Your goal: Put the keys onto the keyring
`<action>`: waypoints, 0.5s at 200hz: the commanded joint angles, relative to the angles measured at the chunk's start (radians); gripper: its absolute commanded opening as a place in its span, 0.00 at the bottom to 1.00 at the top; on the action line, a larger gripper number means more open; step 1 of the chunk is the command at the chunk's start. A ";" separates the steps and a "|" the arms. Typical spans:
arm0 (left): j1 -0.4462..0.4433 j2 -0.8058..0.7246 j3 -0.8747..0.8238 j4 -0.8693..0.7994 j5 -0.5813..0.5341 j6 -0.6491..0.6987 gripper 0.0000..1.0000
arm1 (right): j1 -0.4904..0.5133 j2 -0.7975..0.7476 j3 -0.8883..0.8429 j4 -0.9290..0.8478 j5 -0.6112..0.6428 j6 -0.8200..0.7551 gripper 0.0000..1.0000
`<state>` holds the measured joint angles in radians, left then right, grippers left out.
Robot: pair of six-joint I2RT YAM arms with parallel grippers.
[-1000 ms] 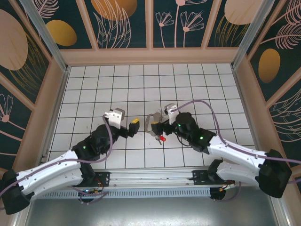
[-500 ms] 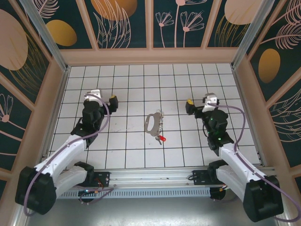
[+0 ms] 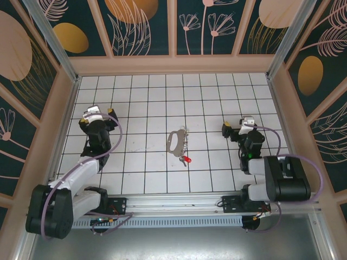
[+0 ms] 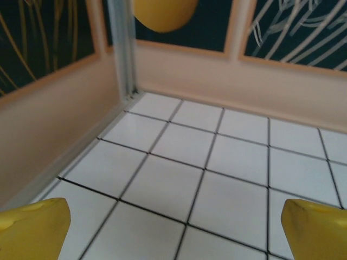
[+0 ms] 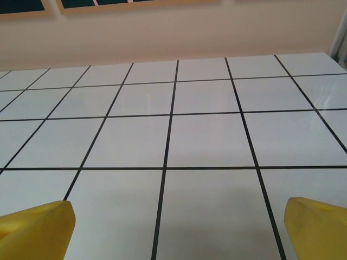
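1. Work surface: a white tiled table with black grid lines (image 3: 141, 97), enclosed by pale beige wooden walls (image 3: 173, 65) carrying dark panels painted with plants.

2. Left white-and-black robot arm (image 3: 81, 173): folded back along the left side of the table, wrist near the left wall.

3. Right white-and-black robot arm (image 3: 274, 176): folded back on the right side, wrist over the right-hand tiles.

4. Left gripper (image 3: 97, 119): well apart from the task items. In the left wrist view the gripper (image 4: 173, 233) has its yellow fingertips (image 4: 32, 227) at opposite edges of the picture, spread wide, with bare tile between them. It faces the far left corner of the enclosure. Nothing held.

5. Right gripper (image 3: 238, 130): well to the right of the task items. In the right wrist view the gripper (image 5: 176, 230) is likewise spread wide, its yellow fingertips (image 5: 320, 227) apart over bare tiles. Nothing held.

6. Grey-silver oval keyring (image 3: 174, 141): lying flat near the table's centre, between the two grippers, touched by neither. Thin wire rings sit along its right side.

7. Small key with a red plastic head (image 3: 187, 160): lying on the tiles just below and right of the keyring's near end. Whether it touches or is threaded on the keyring cannot be told.
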<state>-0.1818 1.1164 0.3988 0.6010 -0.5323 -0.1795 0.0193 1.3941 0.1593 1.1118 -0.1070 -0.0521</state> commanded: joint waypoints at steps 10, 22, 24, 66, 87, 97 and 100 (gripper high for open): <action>0.029 0.121 -0.053 0.288 -0.055 0.057 0.99 | -0.019 0.066 -0.015 0.251 0.005 -0.007 0.99; 0.033 0.181 -0.057 0.355 -0.030 0.086 0.99 | -0.023 0.098 -0.026 0.298 0.017 0.003 0.99; 0.033 0.190 -0.059 0.367 -0.026 0.094 0.99 | -0.023 0.108 -0.027 0.306 0.021 0.005 0.99; 0.063 0.365 -0.159 0.679 0.079 0.128 0.99 | -0.033 0.164 0.036 0.243 0.084 0.041 0.99; 0.105 0.359 -0.175 0.669 0.167 0.099 0.99 | -0.034 0.167 0.050 0.225 0.118 0.056 0.99; 0.106 0.396 -0.195 0.738 0.196 0.109 0.99 | -0.035 0.166 0.053 0.220 0.118 0.058 0.99; 0.107 0.416 -0.201 0.783 0.197 0.113 0.99 | -0.036 0.166 0.053 0.220 0.118 0.058 0.99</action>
<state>-0.0925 1.4788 0.2207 1.1282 -0.4351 -0.0788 -0.0063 1.5551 0.1905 1.3270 -0.0372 -0.0166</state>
